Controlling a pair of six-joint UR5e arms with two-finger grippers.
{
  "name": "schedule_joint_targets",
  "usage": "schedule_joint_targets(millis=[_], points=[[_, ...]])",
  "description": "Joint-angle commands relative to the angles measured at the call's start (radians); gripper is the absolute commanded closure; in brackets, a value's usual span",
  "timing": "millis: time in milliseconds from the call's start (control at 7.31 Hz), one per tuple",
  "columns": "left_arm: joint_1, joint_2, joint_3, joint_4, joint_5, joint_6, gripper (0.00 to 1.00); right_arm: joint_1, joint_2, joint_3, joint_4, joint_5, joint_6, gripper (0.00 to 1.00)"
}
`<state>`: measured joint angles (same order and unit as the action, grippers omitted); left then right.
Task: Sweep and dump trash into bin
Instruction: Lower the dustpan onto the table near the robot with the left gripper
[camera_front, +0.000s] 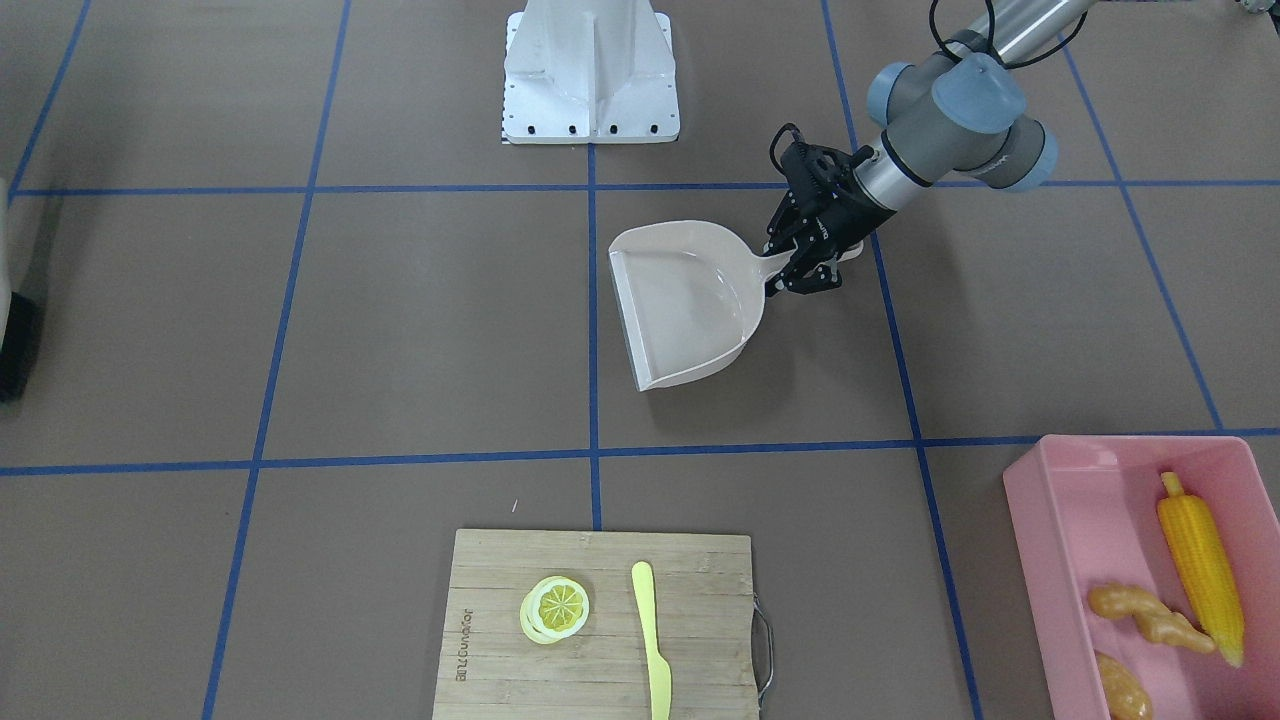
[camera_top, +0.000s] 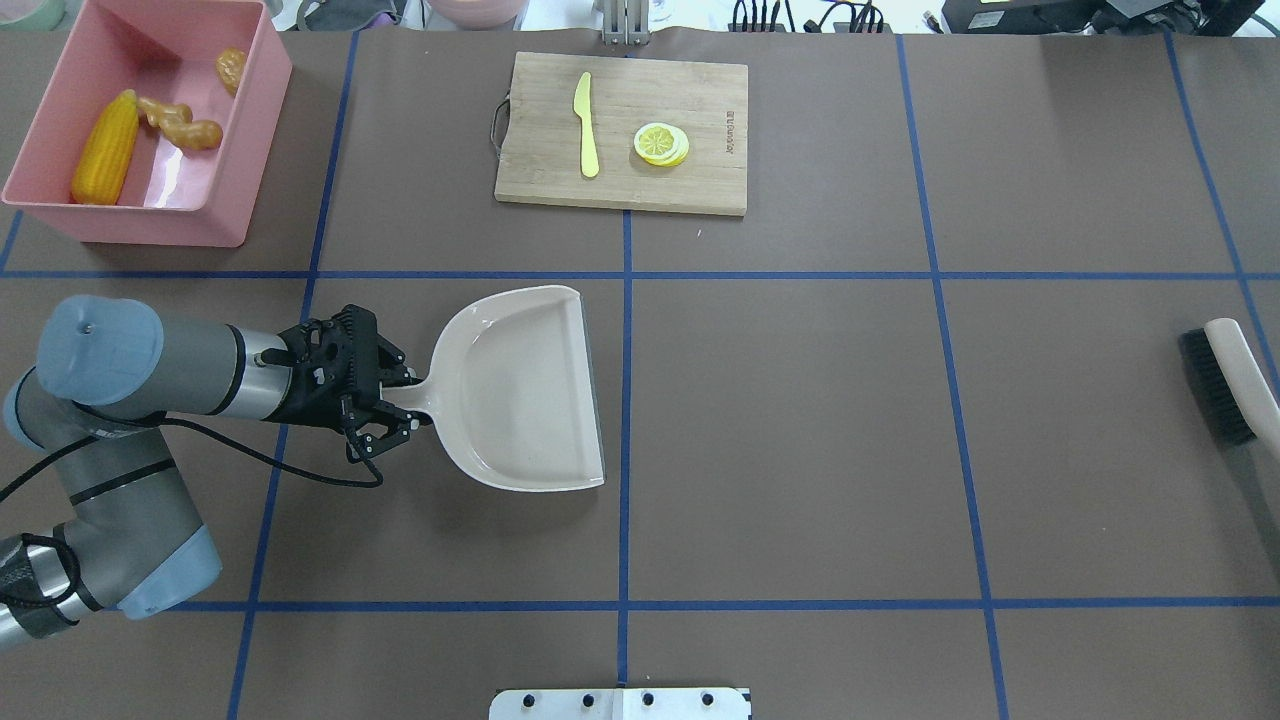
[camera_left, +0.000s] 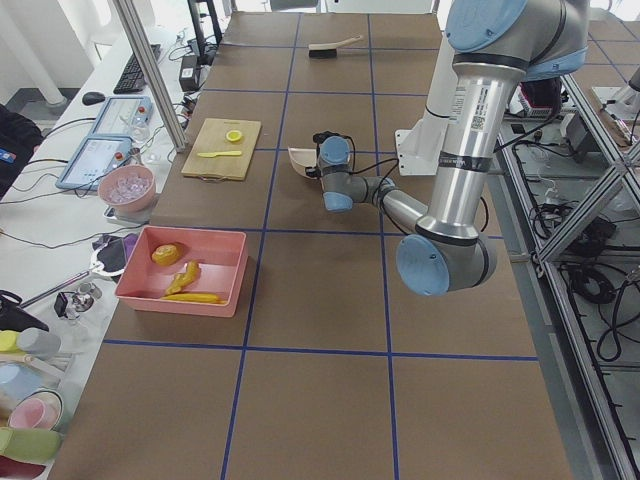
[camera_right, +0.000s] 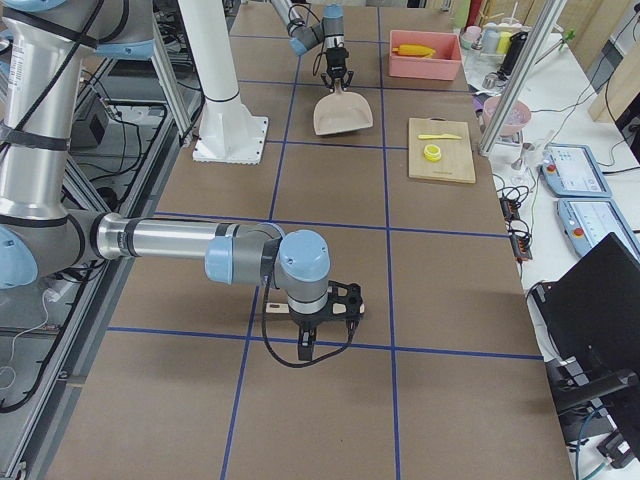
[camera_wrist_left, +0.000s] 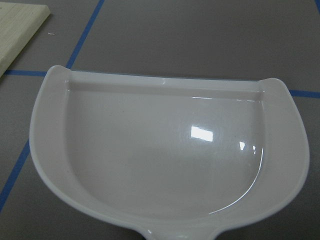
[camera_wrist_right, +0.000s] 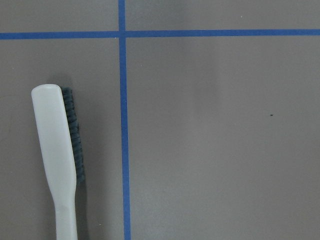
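The pink bin (camera_front: 1060, 540) stands at the table's corner on my left side (camera_top: 130, 225). In it lie the yellow corn cob (camera_front: 1200, 570), the tan ginger root (camera_front: 1150, 615) and the brown potato (camera_front: 1120, 690). My left gripper (camera_top: 398, 403) is shut on the handle of the beige dustpan (camera_top: 525, 390), which hangs tilted and empty over the table (camera_wrist_left: 165, 155). The brush (camera_top: 1225, 385) lies on the table at my right. My right gripper (camera_right: 335, 312) hovers over it, and it is open. The right wrist view shows the brush (camera_wrist_right: 57, 150) lying free.
A wooden cutting board (camera_top: 700, 180) with a yellow lemon slice (camera_top: 661, 143) and a yellow knife (camera_top: 587, 125) lies at the far middle edge. The white robot base (camera_front: 590, 75) stands at the near edge. Blue tape lines cross the brown table.
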<state>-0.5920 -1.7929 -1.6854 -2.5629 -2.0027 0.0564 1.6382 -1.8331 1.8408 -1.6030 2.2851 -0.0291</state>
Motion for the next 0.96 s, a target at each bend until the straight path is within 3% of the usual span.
schedule_joint_targets(millis=[0, 410, 821], points=[[0.004, 0.0, 0.003, 0.048, -0.013, 0.057, 1.0, -0.001, 0.0, 0.003, 0.0, 0.001, 0.0, 0.0], [0.003, -0.01, 0.007, 0.079, -0.117, 0.075, 1.0, -0.001, 0.0, 0.005, 0.0, 0.001, 0.0, 0.0], [0.001, -0.014, 0.009, 0.093, -0.119, 0.137, 1.0, -0.001, 0.0, 0.005, 0.0, 0.001, 0.0, 0.0]])
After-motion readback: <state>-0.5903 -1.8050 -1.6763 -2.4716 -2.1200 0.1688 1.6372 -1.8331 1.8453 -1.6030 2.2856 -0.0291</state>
